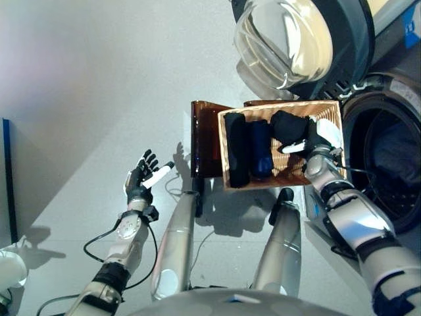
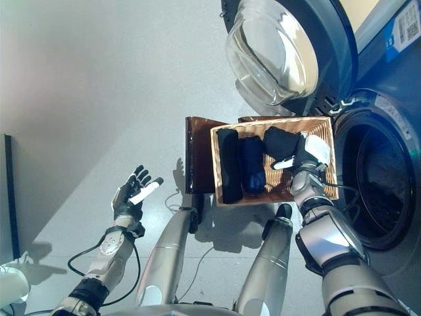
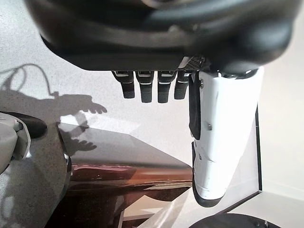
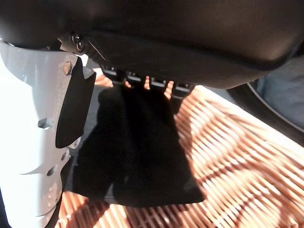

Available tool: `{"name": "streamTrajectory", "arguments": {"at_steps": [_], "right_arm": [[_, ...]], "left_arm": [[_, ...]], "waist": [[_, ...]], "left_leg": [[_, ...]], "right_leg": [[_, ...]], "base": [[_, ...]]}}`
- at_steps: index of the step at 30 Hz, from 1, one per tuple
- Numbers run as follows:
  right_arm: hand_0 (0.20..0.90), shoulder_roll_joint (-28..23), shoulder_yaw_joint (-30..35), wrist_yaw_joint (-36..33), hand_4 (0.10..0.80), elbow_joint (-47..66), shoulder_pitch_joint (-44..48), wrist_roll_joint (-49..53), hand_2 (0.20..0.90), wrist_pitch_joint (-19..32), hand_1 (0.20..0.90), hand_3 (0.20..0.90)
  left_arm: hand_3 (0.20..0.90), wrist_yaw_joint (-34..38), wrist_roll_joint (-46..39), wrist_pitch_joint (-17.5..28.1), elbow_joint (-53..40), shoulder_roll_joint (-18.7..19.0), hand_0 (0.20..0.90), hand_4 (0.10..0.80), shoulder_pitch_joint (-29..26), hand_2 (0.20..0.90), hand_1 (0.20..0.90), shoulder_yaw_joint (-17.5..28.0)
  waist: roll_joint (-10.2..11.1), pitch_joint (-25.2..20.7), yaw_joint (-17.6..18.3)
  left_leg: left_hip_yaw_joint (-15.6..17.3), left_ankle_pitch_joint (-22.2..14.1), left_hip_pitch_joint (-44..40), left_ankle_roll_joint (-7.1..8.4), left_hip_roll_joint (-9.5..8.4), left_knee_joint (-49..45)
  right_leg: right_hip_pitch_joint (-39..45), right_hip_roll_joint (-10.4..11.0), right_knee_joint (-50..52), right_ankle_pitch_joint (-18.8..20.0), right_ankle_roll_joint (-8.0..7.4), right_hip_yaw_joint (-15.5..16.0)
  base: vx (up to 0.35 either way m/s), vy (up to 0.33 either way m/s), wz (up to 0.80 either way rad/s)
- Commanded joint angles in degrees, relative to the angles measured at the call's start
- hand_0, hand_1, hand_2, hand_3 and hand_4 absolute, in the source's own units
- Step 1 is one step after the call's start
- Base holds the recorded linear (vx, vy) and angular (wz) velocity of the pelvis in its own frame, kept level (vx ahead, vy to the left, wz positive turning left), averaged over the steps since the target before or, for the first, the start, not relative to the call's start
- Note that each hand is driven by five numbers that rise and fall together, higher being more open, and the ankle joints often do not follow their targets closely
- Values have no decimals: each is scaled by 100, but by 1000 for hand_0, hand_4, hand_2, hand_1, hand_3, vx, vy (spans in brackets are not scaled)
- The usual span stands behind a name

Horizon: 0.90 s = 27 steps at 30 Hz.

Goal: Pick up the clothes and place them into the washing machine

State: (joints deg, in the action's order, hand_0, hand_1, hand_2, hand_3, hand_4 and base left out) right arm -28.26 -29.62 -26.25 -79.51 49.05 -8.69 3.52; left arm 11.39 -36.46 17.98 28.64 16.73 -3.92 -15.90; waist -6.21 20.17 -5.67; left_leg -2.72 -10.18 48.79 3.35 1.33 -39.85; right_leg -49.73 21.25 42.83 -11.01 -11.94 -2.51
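A shallow wicker basket [image 1: 223, 155] rests on a dark brown box [image 1: 205, 138] beside the washing machine. In it lie a rolled black garment [image 1: 237, 150], a navy garment [image 1: 260, 148] and a black garment [image 1: 286, 126]. My right hand [image 1: 317, 139] is over the basket's right part, its fingers straight and resting on the black garment [image 4: 137, 156], its white thumb [image 4: 38, 133] standing out beside it. My left hand [image 1: 139, 179] is open and empty above the floor, left of the box; its thumb [image 3: 221, 133] is straight.
The washing machine's drum opening [image 1: 385, 171] is just right of the basket. Its round glass door [image 1: 289, 39] stands open above the basket. Bare grey floor [image 1: 99, 99] lies to the left. A blue-edged object [image 1: 6, 178] is at the far left.
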Motion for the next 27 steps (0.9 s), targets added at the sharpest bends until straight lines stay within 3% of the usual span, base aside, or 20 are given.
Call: {"name": "streamTrajectory", "arguments": {"at_steps": [1, 20, 21, 24, 25, 26, 27], "right_arm": [[200, -52, -121, -127, 300, 92, 513, -313, 200, -10, 200, 200], [200, -95, 257, -452, 300, -88, 435, -270, 200, -189, 200, 200], [200, -95, 312, -469, 300, -123, 391, -225, 200, -201, 200, 200], [200, -109, 530, -478, 300, -128, 277, 35, 200, -159, 200, 200], [200, -105, 528, -476, 300, -131, 266, 35, 200, -160, 200, 200], [200, -109, 531, -478, 300, -128, 276, 35, 200, -159, 200, 200], [200, -120, 751, -472, 300, -38, 174, 395, 200, -55, 200, 200]], "left_arm": [[900, 31, 83, 446, -563, 443, 900, 800, 61, 900, 900, 268], [900, 132, 172, 432, -607, 494, 900, 800, 113, 900, 900, 365], [900, 137, 184, 427, -622, 493, 900, 800, 104, 900, 900, 381], [900, 157, 202, 406, -613, 497, 900, 800, 123, 900, 900, 410], [900, 157, 202, 404, -609, 497, 900, 800, 132, 900, 900, 407], [900, 157, 202, 406, -613, 497, 900, 800, 123, 900, 900, 410], [900, 174, 209, 397, -612, 503, 900, 800, 137, 900, 900, 435]], "waist": [[-73, -72, -149], [-4, -83, -75], [12, -83, -48], [13, -74, -20], [5, -80, -31], [13, -74, -20], [31, -64, 24]], "left_leg": [[-299, -314, -171, 232, 334, -154], [-295, -337, -209, 236, 350, -146], [-270, -84, -169, 210, 332, 11], [-256, -67, -207, 211, 332, 71], [-276, -303, -263, 239, 358, -41], [-255, -67, -208, 211, 332, 71], [-247, -58, -228, 210, 345, 89]], "right_leg": [[273, 110, -163, 485, 247, -153], [250, 66, -117, 477, 266, -196], [234, 78, -315, 728, 298, -180], [262, 70, -371, 745, 295, -172], [298, 56, -225, 515, 259, -187], [262, 70, -371, 745, 295, -173], [262, 56, -390, 758, 296, -188]], "base": [[0, 0, 0], [-3, 2, 1], [-86, 8, 0], [4, -6, 0], [0, 0, 0], [0, 0, 0], [-88, 23, -1]]}}
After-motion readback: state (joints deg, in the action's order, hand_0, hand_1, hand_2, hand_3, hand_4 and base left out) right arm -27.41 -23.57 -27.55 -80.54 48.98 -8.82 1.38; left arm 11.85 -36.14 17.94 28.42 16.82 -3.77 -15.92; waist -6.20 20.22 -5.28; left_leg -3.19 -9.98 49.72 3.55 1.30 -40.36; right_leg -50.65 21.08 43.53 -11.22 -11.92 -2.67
